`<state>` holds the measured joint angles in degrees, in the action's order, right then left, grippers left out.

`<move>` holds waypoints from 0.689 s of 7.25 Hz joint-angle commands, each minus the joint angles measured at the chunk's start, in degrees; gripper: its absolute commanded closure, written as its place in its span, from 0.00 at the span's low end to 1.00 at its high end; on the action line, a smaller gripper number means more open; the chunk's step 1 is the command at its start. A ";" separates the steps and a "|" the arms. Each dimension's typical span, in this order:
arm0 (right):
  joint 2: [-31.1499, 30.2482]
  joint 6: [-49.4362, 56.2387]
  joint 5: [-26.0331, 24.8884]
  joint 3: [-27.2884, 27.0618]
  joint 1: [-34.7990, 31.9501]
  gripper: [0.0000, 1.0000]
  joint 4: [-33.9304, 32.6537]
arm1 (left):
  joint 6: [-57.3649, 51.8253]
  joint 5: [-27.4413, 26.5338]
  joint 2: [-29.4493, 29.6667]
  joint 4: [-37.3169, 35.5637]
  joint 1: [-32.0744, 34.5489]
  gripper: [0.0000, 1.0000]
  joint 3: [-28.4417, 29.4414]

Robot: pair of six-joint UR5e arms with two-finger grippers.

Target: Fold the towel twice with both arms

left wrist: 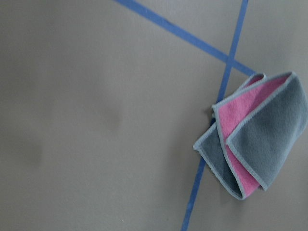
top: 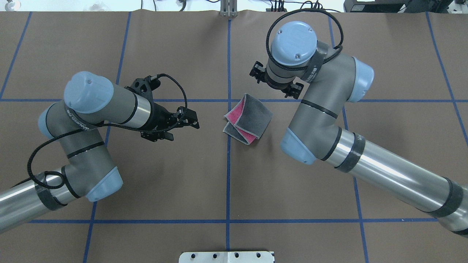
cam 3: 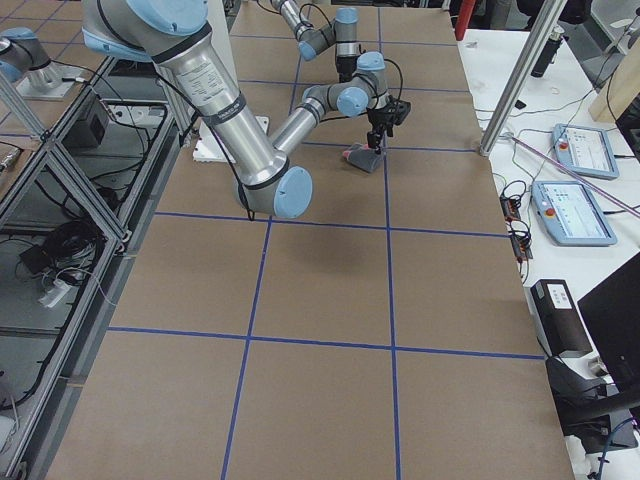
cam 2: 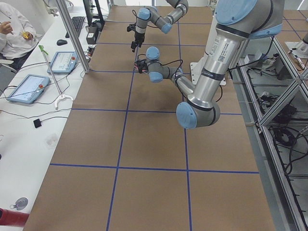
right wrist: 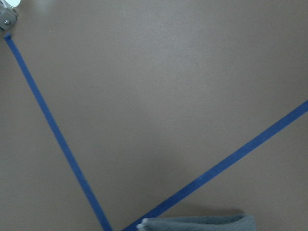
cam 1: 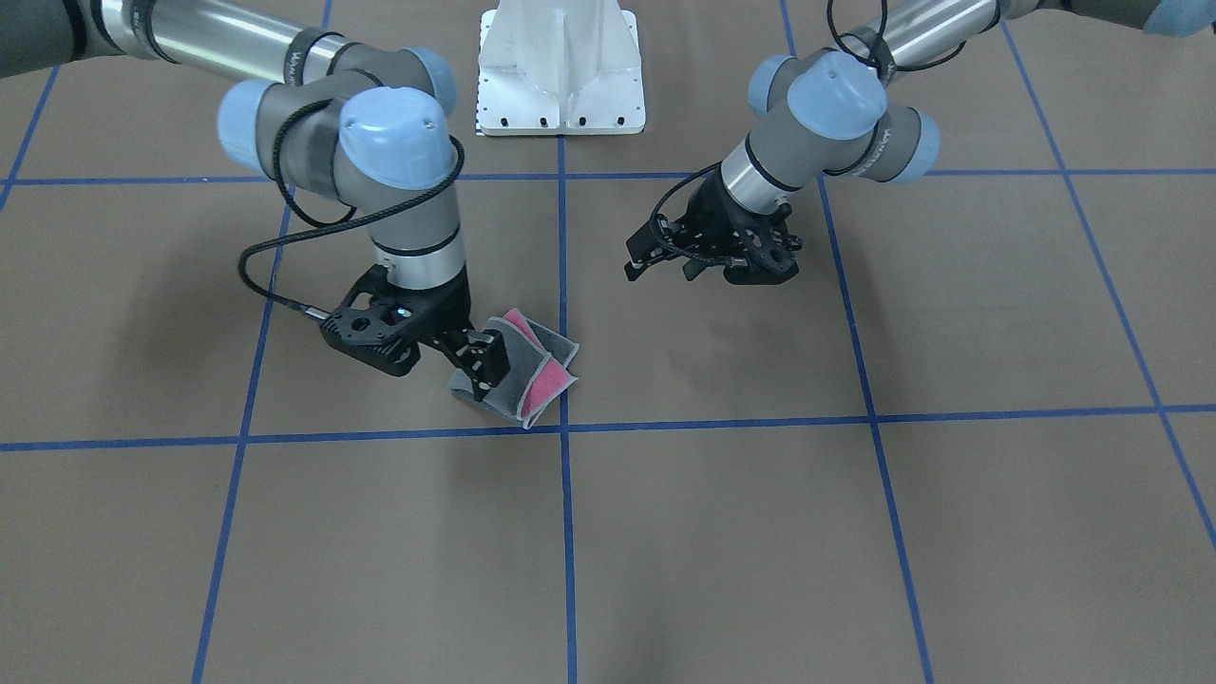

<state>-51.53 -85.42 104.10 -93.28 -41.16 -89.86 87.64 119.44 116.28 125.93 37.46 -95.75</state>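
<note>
Two arms reach over the brown table (top: 175,175), which is gridded with blue tape (top: 228,182): the left arm (top: 82,149) and the right arm (top: 325,109).

The towel (top: 252,117) lies folded near the middle of the overhead view. It sits beside a tape crossing, lapping over both lines. Grey faces up, with pink strips showing between the layers and a pale hem round the edges.

The right gripper (cam 1: 480,369), left of centre in the front view, points down near the towel's left edge. Its fingers seem to overlap the cloth there, but they are open and well above the table, and the overhead view shows them beside the towel. The right wrist view catches only a grey towel edge at the bottom of the frame.

The left gripper (top: 188,118), left of centre in the overhead view, hangs tilted above bare table, apart from the towel, with its fingers spread and empty. The left wrist view shows the towel at the right of the frame.
</note>
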 commanded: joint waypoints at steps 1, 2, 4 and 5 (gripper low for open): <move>-10.39 18.19 8.03 -8.21 -7.93 0.01 -2.34 | -18.20 2.45 -2.62 -15.63 6.37 0.01 -5.90; -13.56 25.06 8.14 -9.19 -9.88 0.01 -2.43 | -28.22 2.46 -5.07 -24.07 8.40 0.01 -9.86; -19.54 42.08 10.14 -9.46 -15.84 0.01 -2.34 | -47.30 2.46 -9.46 -33.62 15.07 0.01 -13.31; -23.31 52.09 14.51 -9.46 -21.10 0.01 -2.08 | -57.57 2.55 -13.23 -33.82 19.62 0.01 -13.32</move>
<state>-70.25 -45.65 114.49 -102.59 -56.48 -92.16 42.71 121.91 107.14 94.56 52.00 -108.19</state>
